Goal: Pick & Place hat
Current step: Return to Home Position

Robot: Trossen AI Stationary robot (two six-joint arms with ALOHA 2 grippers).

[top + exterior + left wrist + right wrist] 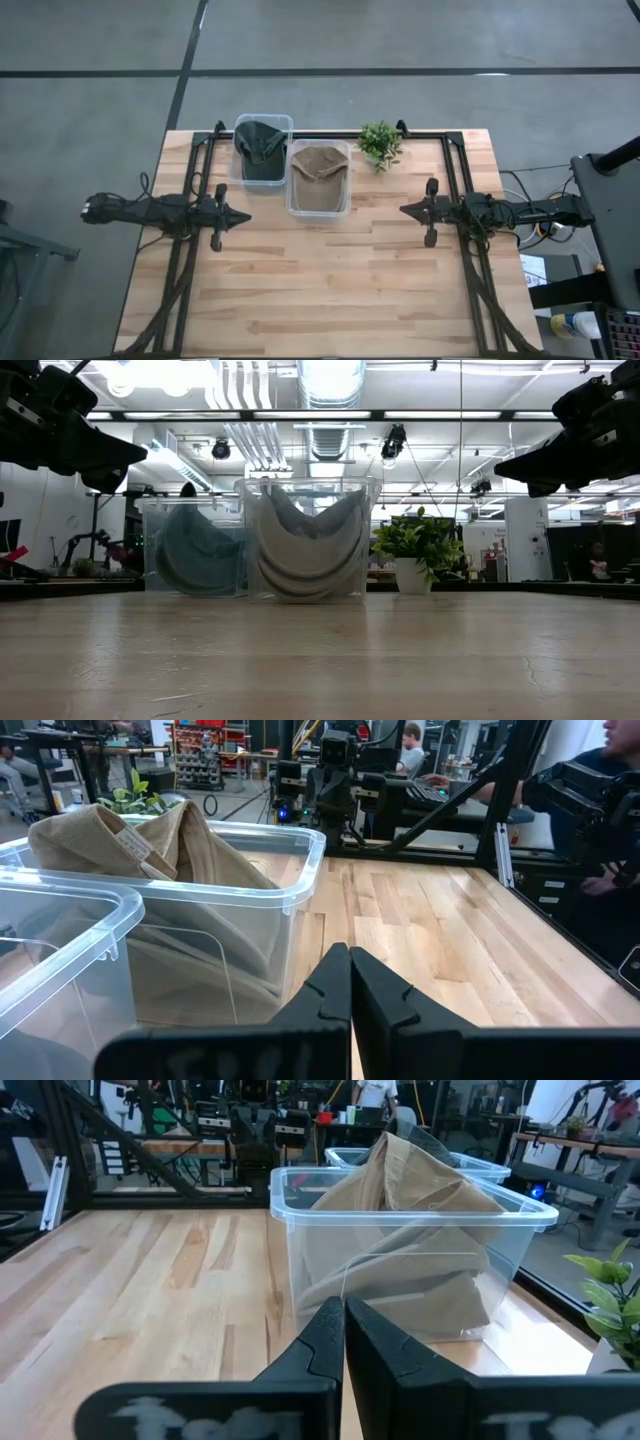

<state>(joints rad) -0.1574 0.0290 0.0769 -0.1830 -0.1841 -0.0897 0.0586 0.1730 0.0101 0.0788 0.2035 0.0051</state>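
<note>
Two soft, light hats, the black cap (260, 150) and brown cap (318, 172), lie binned, best pinched by the brim; left gripper (246, 216) and right gripper (403, 209) hang closed, empty.

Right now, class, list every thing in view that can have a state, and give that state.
left hand: shut, empty
right hand: shut, empty
left bin: no lid, black cap inside
right bin: no lid, brown cap inside
plant: upright

no legible text, brand or number anywhere, small pale tag (131, 842) on the tan fabric cap (195, 855) unreadable
</note>
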